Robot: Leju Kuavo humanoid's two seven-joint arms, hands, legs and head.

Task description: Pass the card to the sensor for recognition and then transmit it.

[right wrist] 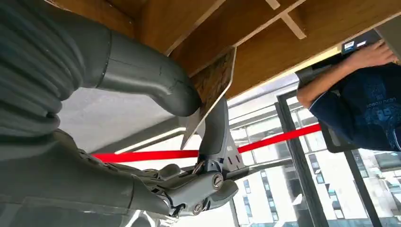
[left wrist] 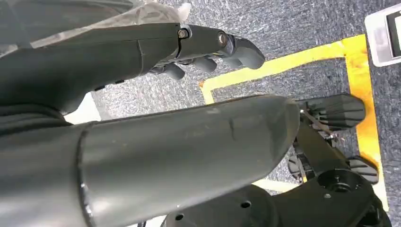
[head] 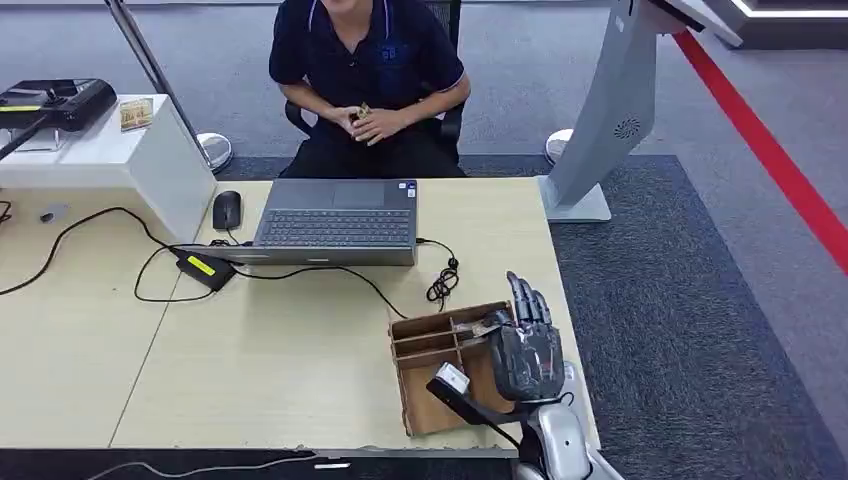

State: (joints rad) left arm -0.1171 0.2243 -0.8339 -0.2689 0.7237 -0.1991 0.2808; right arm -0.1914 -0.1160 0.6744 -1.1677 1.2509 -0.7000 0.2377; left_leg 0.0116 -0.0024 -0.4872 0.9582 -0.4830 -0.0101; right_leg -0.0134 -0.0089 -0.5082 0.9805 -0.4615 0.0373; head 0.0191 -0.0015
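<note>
Right wrist view: the card [right wrist: 213, 87] is pinched between the thumb and a finger of the right hand [right wrist: 189, 142], with the wooden organiser [right wrist: 265, 42] close behind it.
Card position: at the organiser, near its far compartments; whether it has fully cleared the slot cannot be told.
Right hand: holding the card, the remaining fingers stretched out nearly straight.
Head view, right hand: the right hand [head: 527, 350] sits over the right side of the wooden organiser [head: 425, 385], at the near right corner of the bench [head: 280, 370].
Left hand: the left hand [left wrist: 198, 47] hangs low over grey carpet with a yellow floor line [left wrist: 283, 61], fingers spread a little and holding nothing.
Sensor: a dark device [head: 55, 100] rests on a white box [head: 110, 160] at the far left of the bench; it may be the sensor, though this is a guess.
Surroundings: a laptop [head: 335, 222], a mouse [head: 227, 209] and a black cable [head: 300, 270] lie across the bench; a person [head: 365, 80] sits behind the laptop, hands together.
Step in hand: by my reading, the pick-up of the card from the organiser.
Next move calls for: lifting the card clear of the dividers without loosening the pinch, then a long carry leftward over the laptop and cable.
</note>
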